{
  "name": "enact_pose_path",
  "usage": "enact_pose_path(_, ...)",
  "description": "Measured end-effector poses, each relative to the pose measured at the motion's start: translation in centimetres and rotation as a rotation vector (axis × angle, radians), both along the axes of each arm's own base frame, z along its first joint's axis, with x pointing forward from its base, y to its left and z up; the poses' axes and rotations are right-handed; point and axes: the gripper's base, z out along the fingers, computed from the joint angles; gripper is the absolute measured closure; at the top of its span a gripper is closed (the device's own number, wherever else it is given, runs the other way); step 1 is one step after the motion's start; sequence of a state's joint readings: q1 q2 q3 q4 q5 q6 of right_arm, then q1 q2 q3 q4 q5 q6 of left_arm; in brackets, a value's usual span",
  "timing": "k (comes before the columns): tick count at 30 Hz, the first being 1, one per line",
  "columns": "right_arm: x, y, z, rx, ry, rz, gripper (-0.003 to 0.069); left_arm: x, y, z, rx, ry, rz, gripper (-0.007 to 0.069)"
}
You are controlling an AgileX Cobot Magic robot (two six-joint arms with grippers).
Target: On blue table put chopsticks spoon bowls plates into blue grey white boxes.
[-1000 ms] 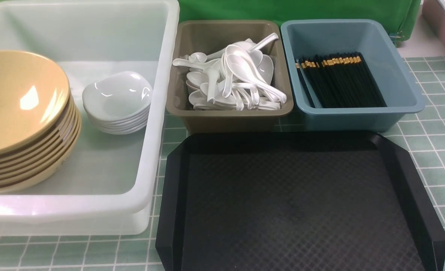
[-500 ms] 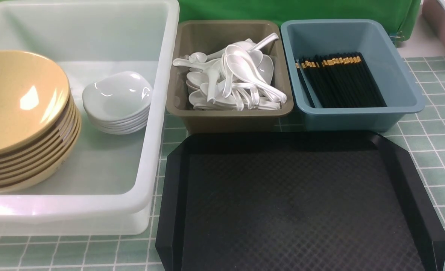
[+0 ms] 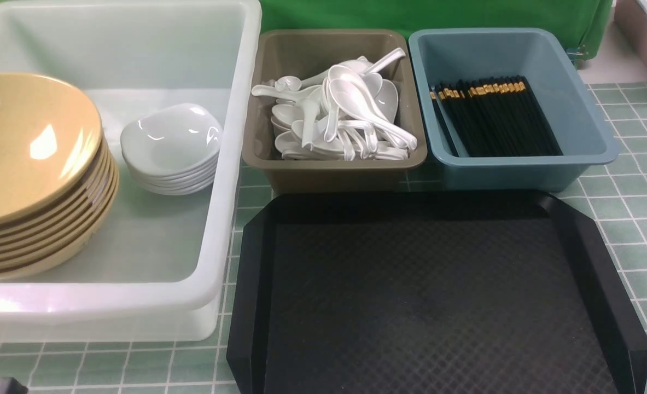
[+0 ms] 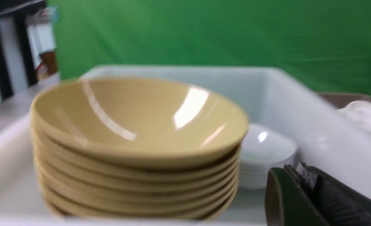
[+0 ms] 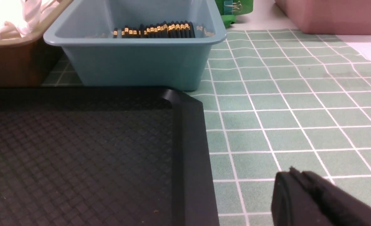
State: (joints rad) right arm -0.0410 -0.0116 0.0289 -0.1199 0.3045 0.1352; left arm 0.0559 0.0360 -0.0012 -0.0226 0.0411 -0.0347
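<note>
Task apparently finished: nothing loose on the blue table (image 3: 624, 219). White tub (image 3: 235, 164): stacked tan bowls (image 3: 33, 164), white plates (image 3: 170, 148). Grey-brown bin (image 3: 334, 169): soup spoons (image 3: 345, 115). Blue bin (image 3: 520, 169): chopsticks (image 3: 493, 115). Black tray (image 3: 432, 295) bare. Left gripper (image 4: 304, 197) and right gripper (image 5: 301, 197) clenched, grasping nothing.

Little of the robot showed. At five o'clock in the left wrist view, the left gripper (image 4: 301, 188) appeared as dark, smooth-edged fingers (image 4: 279, 201), one faced with a black, finely textured pad, blurred. At five o'clock in the right wrist view, the right gripper (image 5: 298, 182) was matte black with rounded edges. At seven o'clock in the front view, a dark arm part (image 3: 6, 386) peeked in.
</note>
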Motion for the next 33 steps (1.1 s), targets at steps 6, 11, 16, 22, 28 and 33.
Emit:
enact_pose_path(6,0.0,0.0,0.0,0.0,0.0,0.0,0.0596,-0.3,0.1,-1.6,-0.035,0.083,0.025,0.0622)
enact_pose_path(11,0.0,0.0,0.0,0.0,0.001,0.0,0.0592,-0.5,0.1,-2.7,-0.043,0.205,0.019,0.0622)
enact_pose_path(16,0.0,0.0,0.0,0.0,0.001,0.0,0.0589,-0.5,0.0,-3.0,-0.044,0.242,0.018,0.0622)
enact_pose_path(22,0.0,0.0,0.0,0.0,0.001,0.0,0.0582,-0.5,0.0,-3.0,-0.044,0.242,0.018,0.0622)
enact_pose_path(28,0.0,0.0,0.0,0.0,0.001,0.0,0.058,-0.5,0.0,-3.0,-0.044,0.242,0.018,0.0622)
enact_pose_path(33,0.0,0.0,0.0,0.0,0.001,0.0,0.058,-0.5,0.0,-3.0,-0.044,0.242,0.018,0.0622)
